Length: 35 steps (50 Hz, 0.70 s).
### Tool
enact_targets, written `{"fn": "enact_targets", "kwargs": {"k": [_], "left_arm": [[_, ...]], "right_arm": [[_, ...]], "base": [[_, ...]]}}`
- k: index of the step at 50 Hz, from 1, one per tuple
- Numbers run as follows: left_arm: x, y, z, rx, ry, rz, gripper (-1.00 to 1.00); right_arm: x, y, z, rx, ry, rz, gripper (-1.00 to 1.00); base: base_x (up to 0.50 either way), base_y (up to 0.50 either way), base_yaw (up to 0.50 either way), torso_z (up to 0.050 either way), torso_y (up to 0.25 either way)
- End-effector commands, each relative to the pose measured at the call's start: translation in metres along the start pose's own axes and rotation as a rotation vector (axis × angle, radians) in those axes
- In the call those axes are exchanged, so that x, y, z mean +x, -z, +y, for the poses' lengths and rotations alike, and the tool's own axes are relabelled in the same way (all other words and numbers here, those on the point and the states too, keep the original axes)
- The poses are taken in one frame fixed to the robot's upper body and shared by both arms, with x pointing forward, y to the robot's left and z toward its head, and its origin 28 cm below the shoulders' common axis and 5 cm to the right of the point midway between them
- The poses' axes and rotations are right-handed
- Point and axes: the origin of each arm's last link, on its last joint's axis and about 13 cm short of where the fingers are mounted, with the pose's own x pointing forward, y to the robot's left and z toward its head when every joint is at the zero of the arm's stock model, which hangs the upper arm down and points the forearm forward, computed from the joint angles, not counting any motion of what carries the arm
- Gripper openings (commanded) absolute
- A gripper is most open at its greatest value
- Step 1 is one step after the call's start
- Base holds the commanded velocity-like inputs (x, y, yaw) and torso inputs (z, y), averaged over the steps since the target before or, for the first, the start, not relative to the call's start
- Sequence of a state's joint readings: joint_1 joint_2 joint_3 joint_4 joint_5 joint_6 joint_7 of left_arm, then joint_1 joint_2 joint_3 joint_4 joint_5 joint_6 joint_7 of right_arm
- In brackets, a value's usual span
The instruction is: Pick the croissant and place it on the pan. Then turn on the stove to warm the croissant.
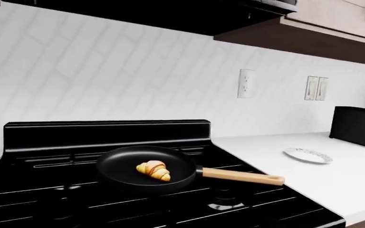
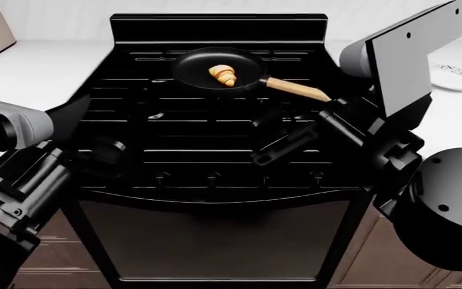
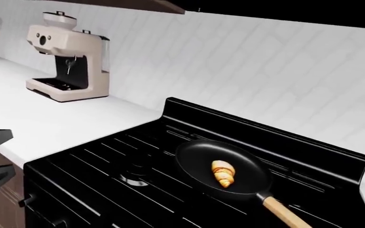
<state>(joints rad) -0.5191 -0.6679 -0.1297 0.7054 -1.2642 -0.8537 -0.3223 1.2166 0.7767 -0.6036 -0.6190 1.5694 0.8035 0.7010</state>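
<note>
Golden-brown croissant lies inside our round black wooden-handled pan on the glossy black stove.
Our left gripper and right gripper hover well short of it; we cannot tell their jaws' state.

Head view looks steeply down from above the stove front, both arms in the lower corners. Left wrist view sits low off the front, facing the backsplash; right wrist view looks on obliquely from higher, toward the espresso machine. All three share the pan holding the croissant.
</note>
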Motion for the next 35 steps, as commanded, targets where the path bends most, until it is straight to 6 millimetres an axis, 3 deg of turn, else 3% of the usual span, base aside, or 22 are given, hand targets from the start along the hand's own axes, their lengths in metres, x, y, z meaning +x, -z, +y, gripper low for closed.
{"fn": "enact_targets", "kwargs": {"k": [1, 12, 22, 35], "left_arm": [[0.002, 0.004, 0.002, 0.032, -0.025, -0.028, 1.00], [-0.001, 0.010, 0.002, 0.137, -0.077, -0.082, 1.00], [-0.003, 0.020, 0.005, 0.132, -0.125, -0.133, 1.00], [-0.005, 0.039, 0.008, 0.124, -0.174, -0.188, 1.00]], "right_arm": [[0.002, 0.003, 0.000, 0.011, 0.007, -0.004, 1.00], [-0.007, 0.006, 0.009, -0.004, 0.029, -0.052, 1.00], [-0.018, 0.022, 0.021, -0.005, 0.139, -0.103, 1.00], [-0.013, 0.040, 0.022, -0.009, 0.306, -0.176, 1.00]], "base": [[0.00, 0.00, 0.00, -0.050, 0.000], [0.00, 0.00, 0.00, -0.050, 0.000], [0.00, 0.00, 0.00, -0.050, 0.000], [0.00, 0.00, 0.00, -0.050, 0.000]]}}
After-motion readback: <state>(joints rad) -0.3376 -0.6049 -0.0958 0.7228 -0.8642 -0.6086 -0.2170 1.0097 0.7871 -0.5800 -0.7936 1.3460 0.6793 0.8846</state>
